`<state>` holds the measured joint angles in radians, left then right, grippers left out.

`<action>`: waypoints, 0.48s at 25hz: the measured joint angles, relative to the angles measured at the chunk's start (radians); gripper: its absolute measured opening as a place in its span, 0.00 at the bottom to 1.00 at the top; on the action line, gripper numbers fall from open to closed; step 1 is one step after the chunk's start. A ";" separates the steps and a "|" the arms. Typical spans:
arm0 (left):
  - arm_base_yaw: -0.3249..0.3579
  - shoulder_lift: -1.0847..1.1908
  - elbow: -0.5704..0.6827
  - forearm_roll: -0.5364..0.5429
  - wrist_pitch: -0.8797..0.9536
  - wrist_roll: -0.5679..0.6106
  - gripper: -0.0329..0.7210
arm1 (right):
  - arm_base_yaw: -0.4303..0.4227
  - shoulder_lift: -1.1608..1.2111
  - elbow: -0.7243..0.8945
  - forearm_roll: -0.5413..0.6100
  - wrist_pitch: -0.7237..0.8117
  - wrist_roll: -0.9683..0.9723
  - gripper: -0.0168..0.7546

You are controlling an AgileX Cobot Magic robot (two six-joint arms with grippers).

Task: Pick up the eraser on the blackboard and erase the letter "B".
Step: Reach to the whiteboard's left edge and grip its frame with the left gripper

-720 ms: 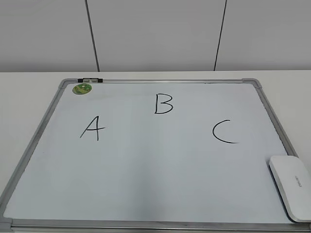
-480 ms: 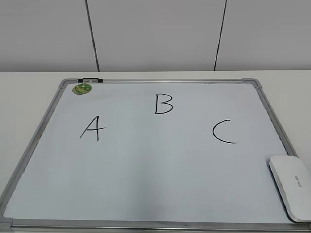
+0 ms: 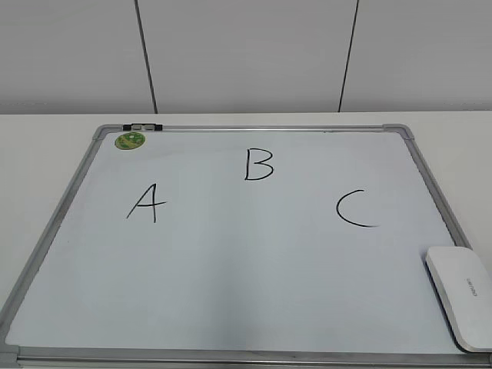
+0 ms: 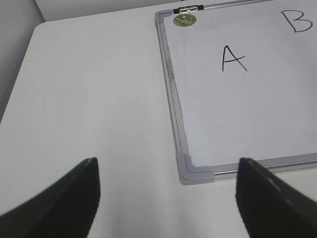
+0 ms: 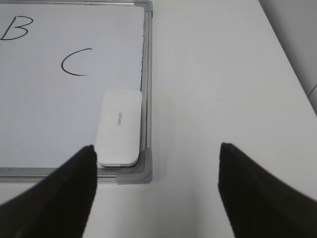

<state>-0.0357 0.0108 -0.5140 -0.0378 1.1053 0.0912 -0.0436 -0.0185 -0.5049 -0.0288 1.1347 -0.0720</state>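
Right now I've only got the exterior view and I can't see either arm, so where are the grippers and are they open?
Observer: The right gripper is open and empty, its fingers wide apart over bare table beside the blackboard corner where the eraser lies.
Operator: And the left one?
Observer: The left gripper is open too, hanging over the opposite near corner of the board, on the letter A side.
Operator: Is the eraser fully on the board?
Observer: In the right wrist view it lies on the white surface, long side along the frame; whether it touches the frame I cannot tell. Letter "B" is untouched.
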 joint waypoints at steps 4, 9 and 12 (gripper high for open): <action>0.000 0.000 0.000 0.000 0.000 0.000 0.86 | 0.000 0.000 0.000 0.000 0.000 0.000 0.78; 0.000 0.005 0.000 -0.002 0.000 0.000 0.85 | 0.000 0.000 0.000 0.000 0.000 0.000 0.78; 0.000 0.025 -0.015 -0.021 0.000 0.000 0.85 | 0.000 0.000 0.000 0.000 0.000 0.000 0.78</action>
<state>-0.0357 0.0354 -0.5292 -0.0591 1.1053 0.0912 -0.0436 -0.0185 -0.5049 -0.0288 1.1347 -0.0720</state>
